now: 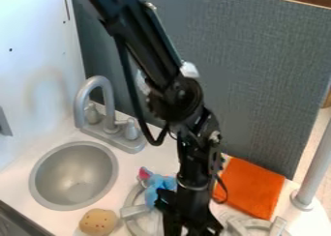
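Round gray sink basin [65,165] at 7 to 8 o'clock in frame, drain [79,185] at its bottom. Gripper [186,227] low at 6 o'clock; can't tell whether spread, pressed together or pinching. Blue-and-pink soft toy [157,183] at gripper's 11 o'clock, by stove ring [131,201]. Orange cloth [252,186] at frame's 5, yellowish potato-like item [98,222] at 7.

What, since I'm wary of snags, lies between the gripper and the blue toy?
Nothing visible: the blue toy shows right beside the gripper, though contact can't be told. The orange cloth lies on the gripper's other side.
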Controlling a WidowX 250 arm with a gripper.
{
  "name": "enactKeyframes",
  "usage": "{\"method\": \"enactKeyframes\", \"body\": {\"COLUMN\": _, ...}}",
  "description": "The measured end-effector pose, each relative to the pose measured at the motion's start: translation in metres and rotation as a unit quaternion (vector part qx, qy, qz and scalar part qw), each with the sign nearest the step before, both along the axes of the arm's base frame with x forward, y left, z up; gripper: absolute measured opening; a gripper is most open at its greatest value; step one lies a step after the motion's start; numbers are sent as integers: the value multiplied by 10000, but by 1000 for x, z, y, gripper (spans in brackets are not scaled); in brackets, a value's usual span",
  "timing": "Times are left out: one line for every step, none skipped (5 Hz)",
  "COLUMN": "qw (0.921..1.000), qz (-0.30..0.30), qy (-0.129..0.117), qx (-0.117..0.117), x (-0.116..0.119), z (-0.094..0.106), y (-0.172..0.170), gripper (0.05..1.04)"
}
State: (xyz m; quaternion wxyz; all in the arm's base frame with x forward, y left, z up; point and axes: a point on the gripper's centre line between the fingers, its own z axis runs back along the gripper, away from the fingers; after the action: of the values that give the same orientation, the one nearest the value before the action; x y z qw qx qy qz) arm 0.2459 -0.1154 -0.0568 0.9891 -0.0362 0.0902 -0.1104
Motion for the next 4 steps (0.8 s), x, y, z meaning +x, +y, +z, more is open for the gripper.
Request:
{"method": "enactKeyframes", "body": {"qw": 9999, "qz": 100, "qy": -111, "qx": -26, "x": 0, "z": 10, "y": 2, "gripper": 957}}
{"method": "enactKeyframes", "body": {"qw": 9992, "qz": 86, "qy": -378, "qx": -58, "x": -2, "z": 33, "y": 5, "gripper": 1009}}
{"method": "enactKeyframes", "body": {"qw": 9981, "qz": 35, "qy": -611, "qx": 102, "x": -9, "z": 61, "y": 24, "gripper": 1003}}
{"method": "enactKeyframes", "body": {"qw": 9962, "qz": 521, "qy": -656, "qx": 243, "x": -21, "z": 73, "y": 70, "gripper": 1001}}
